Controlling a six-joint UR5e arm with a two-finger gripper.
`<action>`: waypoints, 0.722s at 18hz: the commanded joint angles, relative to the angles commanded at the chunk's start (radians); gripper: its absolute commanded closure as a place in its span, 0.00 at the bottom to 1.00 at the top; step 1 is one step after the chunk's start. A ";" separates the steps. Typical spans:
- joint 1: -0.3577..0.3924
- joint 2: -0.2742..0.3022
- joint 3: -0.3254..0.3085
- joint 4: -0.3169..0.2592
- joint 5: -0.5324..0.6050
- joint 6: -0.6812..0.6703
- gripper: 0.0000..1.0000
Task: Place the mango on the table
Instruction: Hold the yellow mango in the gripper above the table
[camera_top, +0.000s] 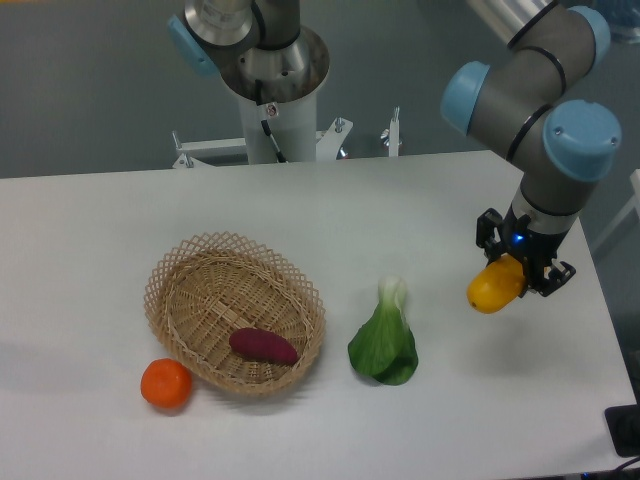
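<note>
Mango (490, 289) in end effector (518, 268), bok choy (384, 343) nearby

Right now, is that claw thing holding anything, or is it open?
Gripper: jaws closed on the mango, holding it above the table, off to the right of the bok choy.
</note>
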 joint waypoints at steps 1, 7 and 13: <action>-0.002 0.000 0.000 0.000 0.000 0.000 0.65; -0.002 0.000 0.000 0.000 0.000 0.000 0.63; -0.002 0.006 -0.026 0.008 -0.003 -0.009 0.63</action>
